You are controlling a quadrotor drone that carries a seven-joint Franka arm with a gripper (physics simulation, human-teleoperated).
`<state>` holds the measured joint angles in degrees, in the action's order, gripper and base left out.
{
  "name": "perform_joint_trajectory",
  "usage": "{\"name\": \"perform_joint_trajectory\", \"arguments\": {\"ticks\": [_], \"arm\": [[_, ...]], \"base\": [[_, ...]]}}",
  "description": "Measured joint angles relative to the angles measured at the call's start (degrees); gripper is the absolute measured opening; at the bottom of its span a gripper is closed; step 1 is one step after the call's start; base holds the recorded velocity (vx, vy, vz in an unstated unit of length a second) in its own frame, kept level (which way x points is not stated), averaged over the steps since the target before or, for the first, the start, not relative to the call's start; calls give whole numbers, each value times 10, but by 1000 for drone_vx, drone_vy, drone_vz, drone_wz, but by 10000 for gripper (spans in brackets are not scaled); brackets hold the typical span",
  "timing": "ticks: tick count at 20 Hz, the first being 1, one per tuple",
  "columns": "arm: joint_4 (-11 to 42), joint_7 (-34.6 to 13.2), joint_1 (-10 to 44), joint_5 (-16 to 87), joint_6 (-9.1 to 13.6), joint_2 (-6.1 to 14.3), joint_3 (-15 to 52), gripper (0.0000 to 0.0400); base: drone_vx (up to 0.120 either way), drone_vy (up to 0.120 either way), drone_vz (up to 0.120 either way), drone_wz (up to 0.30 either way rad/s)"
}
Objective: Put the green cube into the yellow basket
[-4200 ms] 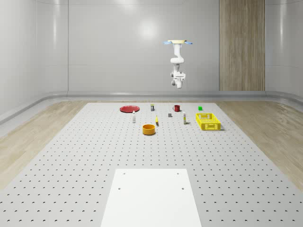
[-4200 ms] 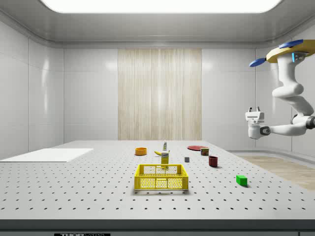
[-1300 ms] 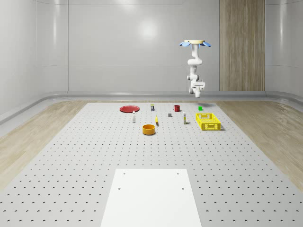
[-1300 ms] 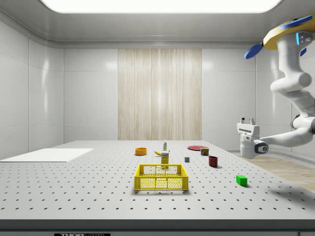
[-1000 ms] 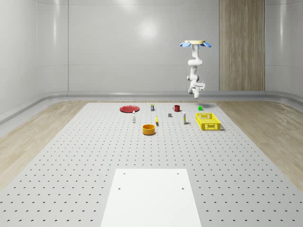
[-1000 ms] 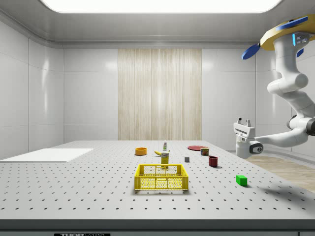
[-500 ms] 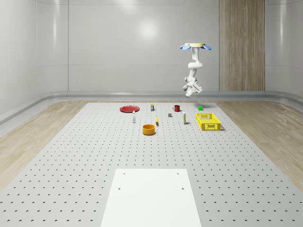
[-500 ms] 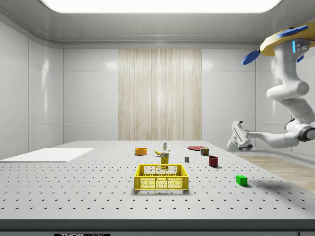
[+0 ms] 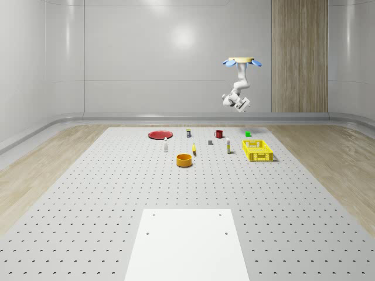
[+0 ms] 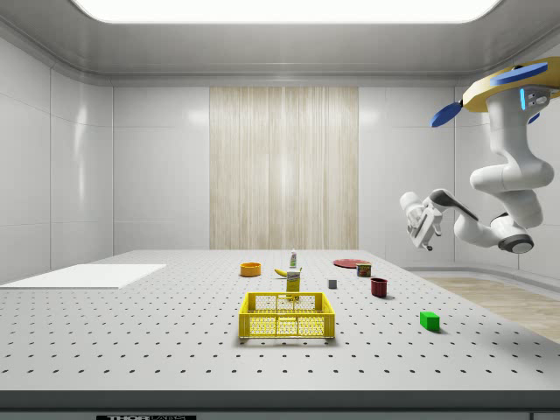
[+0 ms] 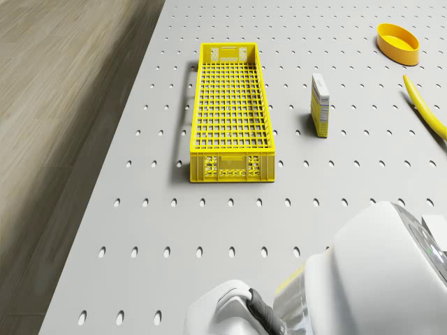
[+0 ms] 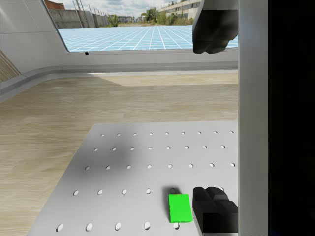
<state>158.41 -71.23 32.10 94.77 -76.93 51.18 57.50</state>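
Since the earlier frames the drone [image 10: 516,83] has shifted from above the red cup's end of the row to above the green cube's end, and the arm has turned the gripper [image 10: 418,220] from its upward-pointing pose to a downward-tilted pose. Side view: drone hovers at upper right, gripper mid-right, well above the worktop [image 10: 175,341]. Green cube [image 10: 429,320] lies on the worktop at lower right, well apart from the yellow basket [image 10: 287,316] at centre; wrist view puts the cube [image 12: 179,208] at lower centre, just beside one dark finger. Fingers appear spread wide, holding nothing. Step in hand, by judgement: approach, pre-grasp. Next move calls for descent w/ fingers set astride the cube, then closing. Cube and basket positions unchanged vs. earlier frames.
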Motion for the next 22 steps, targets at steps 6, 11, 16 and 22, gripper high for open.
{"name": "perform_joint_trajectory", "arguments": {"ticks": [6,11,16,22], "arm": [[62,-108,155,148,72,41,88,400],[73,-152,222,182,97,68,120,400],[75,-174,255,189,101,88,137,400],[75,-189,274,184,93,109,149,400]], "base": [[0,0,-120,0],[0,0,-120,0],[0,0,-120,0],[0,0,-120,0]]}}
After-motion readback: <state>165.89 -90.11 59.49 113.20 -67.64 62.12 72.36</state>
